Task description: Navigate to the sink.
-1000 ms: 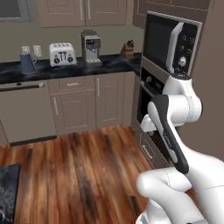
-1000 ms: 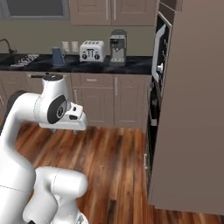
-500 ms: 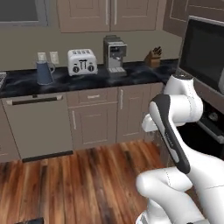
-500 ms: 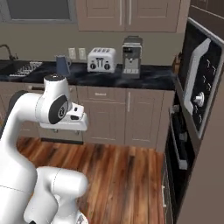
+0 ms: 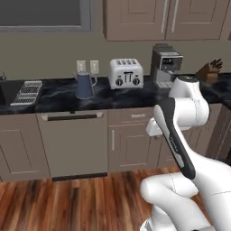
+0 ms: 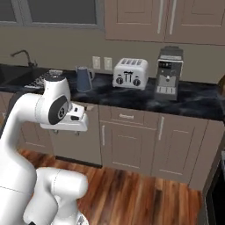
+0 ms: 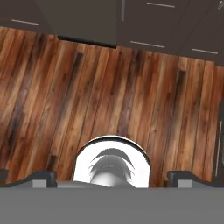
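Whole scene had slid right across both base views versus a second ago. That was the base turning/driving left, not the things moving. The oven tower that filled the right side a second ago was gone from the left base view; only a dark sliver stayed at the right base view's lower right corner.

Dark stone counter (image 5: 117, 97) now ran the full width, with the dishwasher (image 5: 72, 143) below it near centre-left. The sink (image 6: 17, 77) had come into frame: black basin at the far left of the right base view, its curved faucet (image 6: 23, 56) behind it. In the left base view only the basin's corner showed at the left edge. So the target was ahead and off to the left, still well apart from the robot. My read: heading was about right, more leftward travel needed, task maybe half done.

Wire drying rack (image 5: 28, 92) sat just beside the sink on the counter. Then, going right: blue kettle (image 5: 84, 85), toaster (image 5: 126, 73), coffee machine (image 5: 165, 66), knife block (image 5: 209, 71) at the far right.

Arm was folded up and tucked, hand pointing down at the wood floor (image 7: 109, 87). Gripper (image 7: 112, 175) carried nothing; the two tips sat wide apart at the bottom corners of the hand view, so jaws spread.

Risk as I judged it: overshooting and stopping at the rack instead of the basin.
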